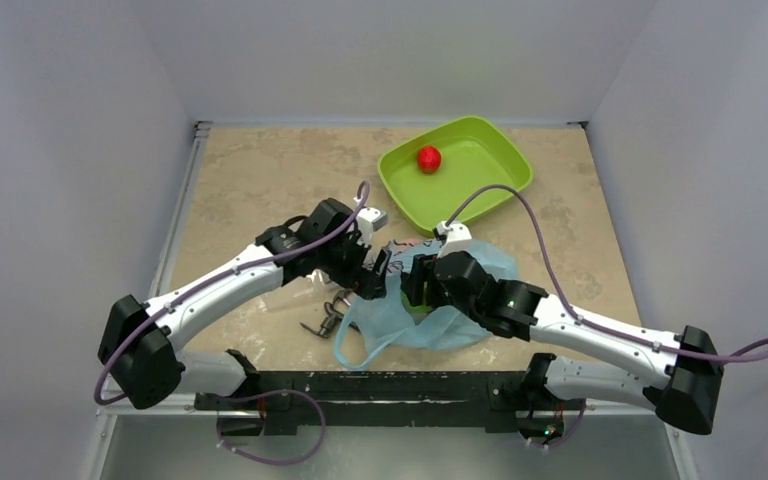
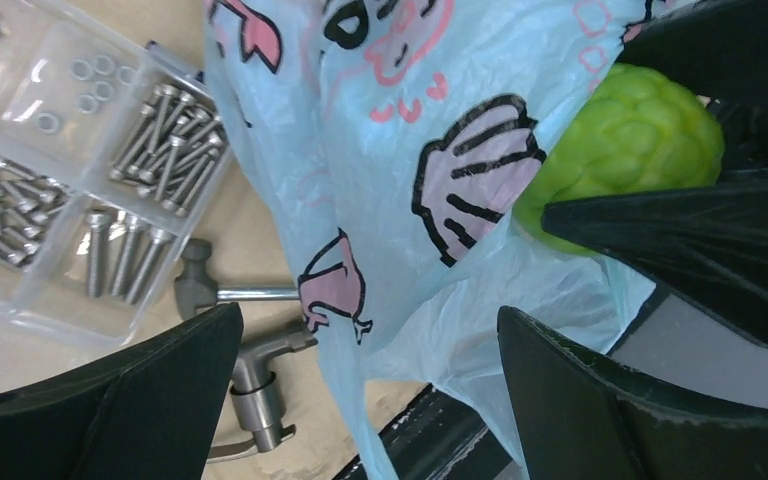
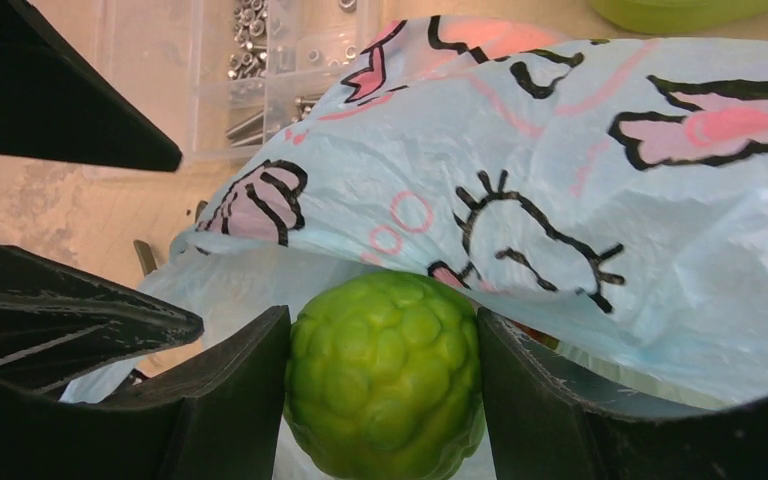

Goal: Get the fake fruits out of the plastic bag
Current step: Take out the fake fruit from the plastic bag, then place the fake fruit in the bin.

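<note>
Right gripper [image 1: 417, 285] part-closed, pinching green bumpy fruit [image 3: 385, 395] under plastic bag [image 3: 560, 190] lip, table centre. Left gripper [image 2: 368, 330] jaws gaping, empty, just left of bag. Pin bag film with left, then draw fruit out right toward far green tray [image 1: 508, 160].

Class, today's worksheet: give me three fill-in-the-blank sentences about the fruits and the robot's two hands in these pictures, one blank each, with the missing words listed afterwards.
1. The bumpy fruit gripped by the right hand at the mouth of the plastic bag is coloured ____.
2. The lone fruit lying in the green tray is coloured ____.
3. The left hand holds nothing, and its jaws stand ____.

Missing words: green; red; open
</note>
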{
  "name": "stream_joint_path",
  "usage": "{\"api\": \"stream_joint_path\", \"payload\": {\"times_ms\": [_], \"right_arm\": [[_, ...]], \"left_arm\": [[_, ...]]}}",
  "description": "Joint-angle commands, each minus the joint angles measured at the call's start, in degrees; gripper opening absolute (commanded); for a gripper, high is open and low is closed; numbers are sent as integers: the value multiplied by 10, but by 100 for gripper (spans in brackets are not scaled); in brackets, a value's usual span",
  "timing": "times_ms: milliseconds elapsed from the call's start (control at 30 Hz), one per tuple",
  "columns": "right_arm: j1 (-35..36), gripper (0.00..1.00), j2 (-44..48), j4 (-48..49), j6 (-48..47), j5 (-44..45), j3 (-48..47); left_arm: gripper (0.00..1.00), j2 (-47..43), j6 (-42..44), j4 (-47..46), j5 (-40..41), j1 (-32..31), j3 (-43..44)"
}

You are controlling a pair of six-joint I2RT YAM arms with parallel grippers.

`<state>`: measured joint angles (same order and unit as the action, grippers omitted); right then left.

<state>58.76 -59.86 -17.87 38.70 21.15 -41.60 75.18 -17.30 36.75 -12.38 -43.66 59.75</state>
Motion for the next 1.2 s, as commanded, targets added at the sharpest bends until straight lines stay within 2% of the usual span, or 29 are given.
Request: {"api": "stream_joint_path", "payload": {"times_ms": [0, 67, 167, 233, 333, 400, 567, 700, 933, 1033, 1167], "right_arm": [[-1, 0, 54, -15, 23, 50, -23], [-1, 0, 83, -33, 20, 68, -38], [-1, 0, 104, -71, 3, 98, -80], [-3, 0, 109, -91, -15, 123, -114], [-21, 0, 105, -107, -52, 159, -159], [-62, 0, 97, -104, -80, 152, -181], [-189, 0, 37, -40, -147, 58, -198], [-261, 0, -45, 16, -171, -1, -222], [-345, 0, -222, 49, -224, 1, -312], [-363, 8, -293, 48, -233, -18, -352], [-364, 31, -373, 45, -234, -53, -397]], "left_arm": [[100, 4, -24, -65, -97, 7, -48], [94, 27, -19, -67, -105, 6, -55], [75, 60, -7, -50, -131, 7, -35], [67, 68, -3, -47, -133, 7, -26], [61, 63, 6, -42, -124, 7, -19], [60, 59, 15, -39, -120, 6, -19], [65, 62, 47, -7, -106, 7, -6], [61, 61, 58, 3, -106, 7, -4], [67, 61, 75, 26, -99, 7, 8], [68, 57, 80, 31, -100, 6, 9], [68, 50, 80, 32, -102, 6, 7]]}}
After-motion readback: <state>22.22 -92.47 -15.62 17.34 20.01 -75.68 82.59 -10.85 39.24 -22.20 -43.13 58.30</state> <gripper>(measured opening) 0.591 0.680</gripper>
